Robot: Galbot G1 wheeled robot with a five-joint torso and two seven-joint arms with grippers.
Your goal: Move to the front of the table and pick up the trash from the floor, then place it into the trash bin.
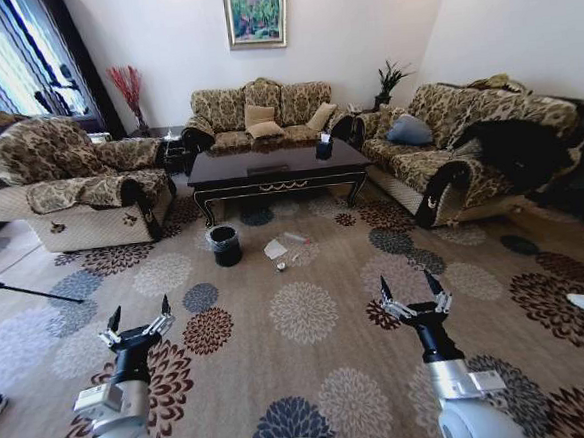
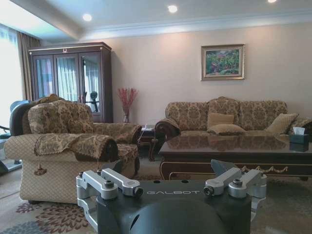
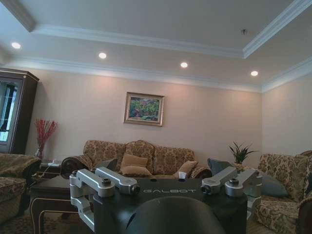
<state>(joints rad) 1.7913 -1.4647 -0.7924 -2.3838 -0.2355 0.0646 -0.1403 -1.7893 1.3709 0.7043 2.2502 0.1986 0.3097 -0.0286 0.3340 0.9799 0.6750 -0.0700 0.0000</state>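
The trash (image 1: 278,249) is seen mid-frame, well beyond both spread-fingered grippers, left gripper (image 1: 139,322) and right gripper (image 1: 414,294), roughly equidistant.

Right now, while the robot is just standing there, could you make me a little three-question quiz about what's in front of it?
1. True or false: the trash bin stands on top of the table.
2. Multiple choice: the trash lies on the floor on which side of the bin, by the head view? A) its left B) its right C) behind the table
3. Fill in: both the left gripper and the right gripper are held with fingers ____.

Key:
1. False; it stands on the carpet in front of the table.
2. B
3. open; neither holds anything.
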